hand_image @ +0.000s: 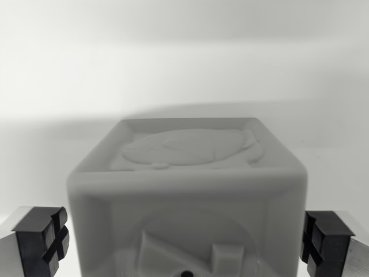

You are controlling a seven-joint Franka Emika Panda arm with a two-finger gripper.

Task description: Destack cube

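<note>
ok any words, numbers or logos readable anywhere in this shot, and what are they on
No readable text, numbers or brand marks anywhere in the wrist view.
The cube carries only raised relief: an animal-like figure in a framed panel on its top face, and a blurred, cut-off shape on the near face that cannot be read as a letter or sign.
The gripper fingers on either side show grooved black pads, no markings.

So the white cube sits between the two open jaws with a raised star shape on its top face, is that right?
Not quite. In the wrist view the white cube does sit between the open jaws of the gripper, but the relief on its top face looks like a rounded animal figure, not a star.
</note>
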